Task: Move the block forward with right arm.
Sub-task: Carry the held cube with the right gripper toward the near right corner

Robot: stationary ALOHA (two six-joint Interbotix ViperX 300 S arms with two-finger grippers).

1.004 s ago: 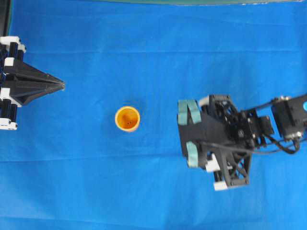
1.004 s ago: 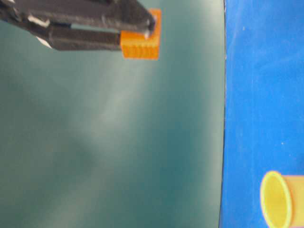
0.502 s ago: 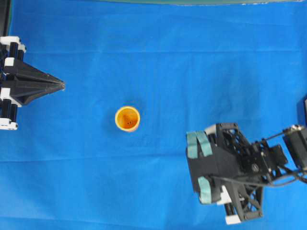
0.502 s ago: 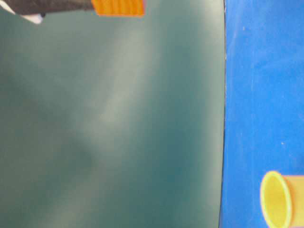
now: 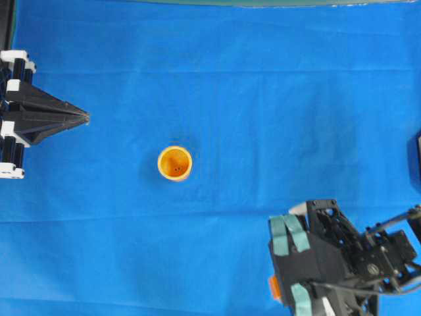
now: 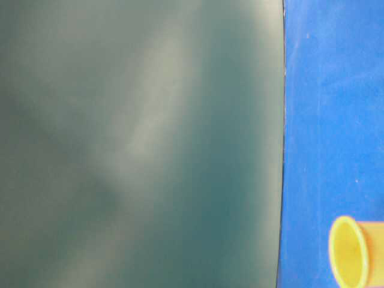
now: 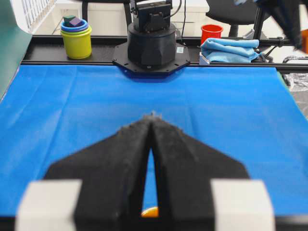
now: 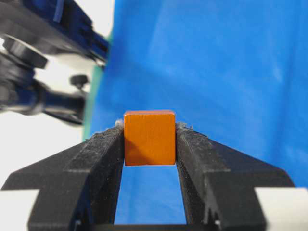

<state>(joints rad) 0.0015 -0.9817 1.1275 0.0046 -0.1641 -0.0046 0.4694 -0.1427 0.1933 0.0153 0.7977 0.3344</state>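
Note:
The orange block [image 8: 149, 137] is clamped between the black fingers of my right gripper [image 8: 150, 126] and held above the blue cloth. In the overhead view only a sliver of the block [image 5: 273, 288] shows under the right gripper [image 5: 279, 273], the lattice-framed one with teal pads, at the bottom right. My left gripper [image 5: 85, 117] is shut and empty at the left edge, its tip [image 7: 153, 116] pointing at the yellow-orange cup [image 5: 175, 162]. The table-level view shows only the cup [image 6: 354, 252].
The blue cloth [image 5: 263, 99] covers the table. Beyond its far end in the left wrist view stand the right arm's base [image 7: 151, 45], stacked cups [image 7: 77, 36], a red cup [image 7: 211, 32] and a folded blue towel [image 7: 231, 48].
My right gripper has carried the block toward the bottom edge of the overhead view and out of the table-level view. The left gripper and the cup have not moved.

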